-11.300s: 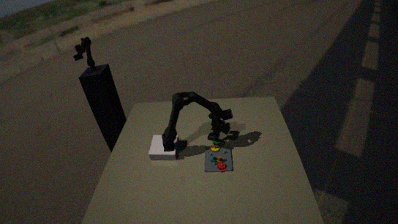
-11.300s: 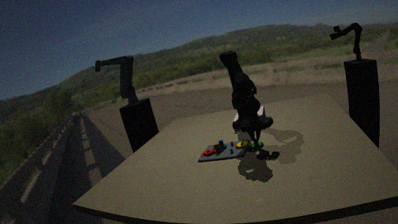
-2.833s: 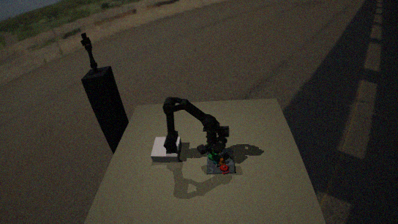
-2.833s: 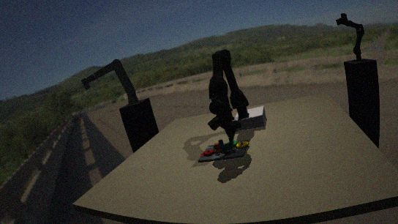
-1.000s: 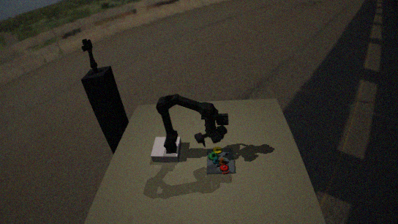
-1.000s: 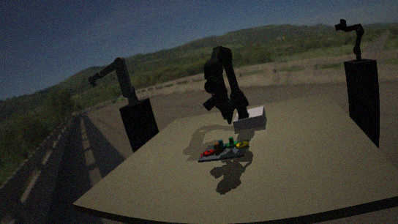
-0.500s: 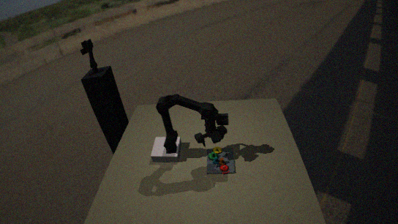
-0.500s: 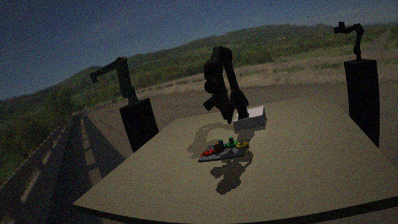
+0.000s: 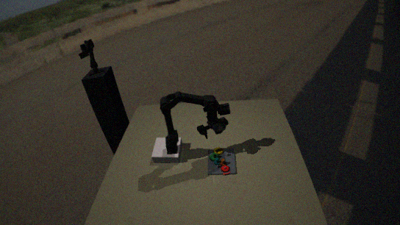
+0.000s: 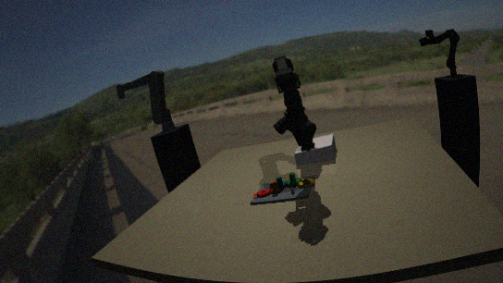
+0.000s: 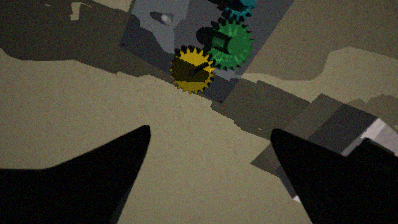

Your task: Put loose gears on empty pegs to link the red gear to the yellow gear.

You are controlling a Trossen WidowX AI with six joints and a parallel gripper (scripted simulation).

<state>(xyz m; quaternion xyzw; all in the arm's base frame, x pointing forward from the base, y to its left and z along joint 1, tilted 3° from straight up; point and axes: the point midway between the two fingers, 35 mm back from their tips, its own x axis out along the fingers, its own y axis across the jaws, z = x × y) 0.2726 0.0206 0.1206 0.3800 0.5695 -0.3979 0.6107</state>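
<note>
Grey board (image 9: 231,166) (image 10: 273,199) (image 11: 197,11): lay below the hand (image 9: 212,132) (image 10: 297,129) (image 11: 211,132), ahead of its fingertips in wrist view
Yellow gear (image 9: 218,151) (image 10: 306,183) (image 11: 191,86): nearest board gear, beside green gear (image 9: 213,157) (image 10: 292,183) (image 11: 240,45)
Hand: spread wide, nothing pinched
Next: probably backing off, away from board

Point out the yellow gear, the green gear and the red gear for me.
Yellow gear (image 9: 218,151) (image 11: 192,83): top and wrist views, on its toothed disc.
Green gear (image 9: 212,157) (image 11: 240,44): top and wrist views, on its toothed disc.
Red gear (image 9: 226,168) (image 10: 263,193): top and exterior views, on its disc.
</note>
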